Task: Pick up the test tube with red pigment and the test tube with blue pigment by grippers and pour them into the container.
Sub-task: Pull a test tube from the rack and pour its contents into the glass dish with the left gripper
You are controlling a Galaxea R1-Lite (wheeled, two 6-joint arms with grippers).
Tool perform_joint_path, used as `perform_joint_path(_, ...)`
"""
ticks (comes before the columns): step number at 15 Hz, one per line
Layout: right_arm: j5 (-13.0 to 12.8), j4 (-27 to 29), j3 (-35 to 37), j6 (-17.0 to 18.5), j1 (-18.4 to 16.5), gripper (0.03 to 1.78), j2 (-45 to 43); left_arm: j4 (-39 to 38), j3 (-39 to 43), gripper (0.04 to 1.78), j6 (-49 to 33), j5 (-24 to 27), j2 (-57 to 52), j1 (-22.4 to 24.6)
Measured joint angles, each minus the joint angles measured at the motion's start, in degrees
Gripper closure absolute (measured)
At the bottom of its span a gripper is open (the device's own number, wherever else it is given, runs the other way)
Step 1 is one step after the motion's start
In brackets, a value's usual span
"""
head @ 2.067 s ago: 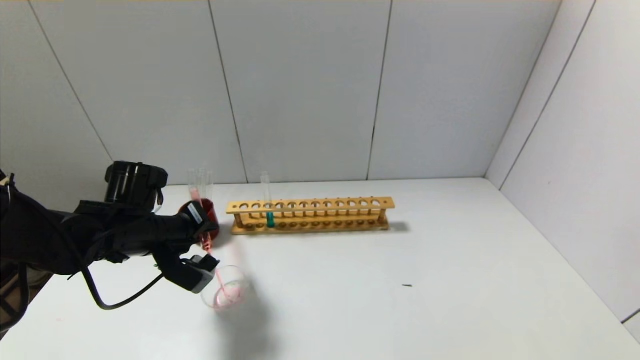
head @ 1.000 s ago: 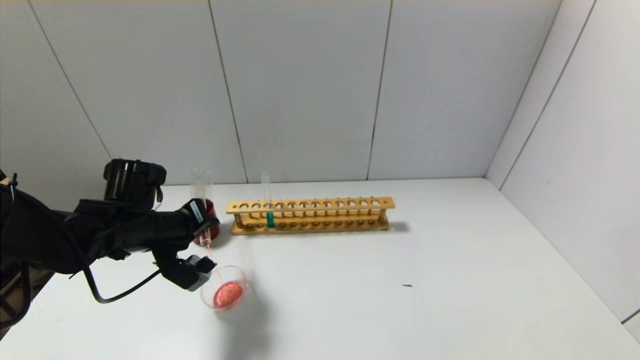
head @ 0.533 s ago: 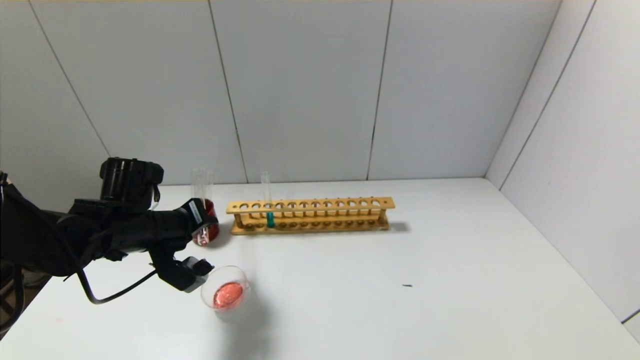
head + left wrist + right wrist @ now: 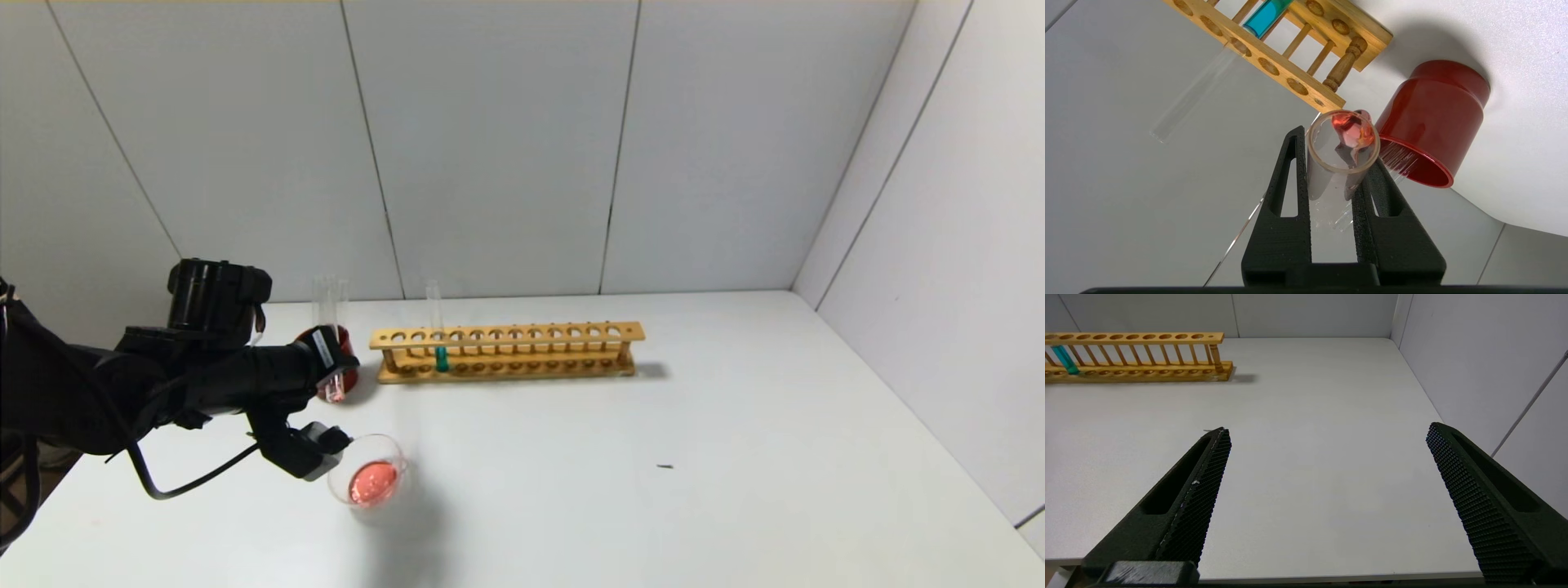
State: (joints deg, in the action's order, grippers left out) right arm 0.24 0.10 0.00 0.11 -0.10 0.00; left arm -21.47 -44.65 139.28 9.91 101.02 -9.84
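My left gripper [image 4: 331, 374] is shut on the test tube with red pigment [image 4: 334, 390]. It holds the tube above the table, in front of the dark red cup. In the left wrist view [image 4: 1337, 159] the tube's open mouth [image 4: 1343, 141] faces the camera, with only a little red left near its mouth. The container [image 4: 369, 480], a clear glass dish, stands just in front of the gripper and holds a pool of red liquid. The test tube with blue pigment [image 4: 441, 357] stands upright in the wooden rack [image 4: 531, 333]; it also shows in both wrist views [image 4: 1265, 16] [image 4: 1064, 359]. My right gripper [image 4: 1329, 430] is open and empty over the table's near right edge.
A dark red cup [image 4: 344, 369] [image 4: 1433, 118] with empty clear tubes [image 4: 328, 298] stands left of the rack. White walls close the back and the right side. A small dark speck [image 4: 665, 466] lies on the table.
The left gripper has turned the red tube a little. The dish, nearly empty two seconds ago, now holds the red liquid.
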Motion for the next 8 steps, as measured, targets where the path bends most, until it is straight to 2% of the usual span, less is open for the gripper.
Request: perform_joint_path(8, -0.02, 0.00, 0.00, 0.00, 0.00, 0.06, 0.00, -0.09, 0.89, 1.49, 0.28, -0.66, -0.98, -0.38)
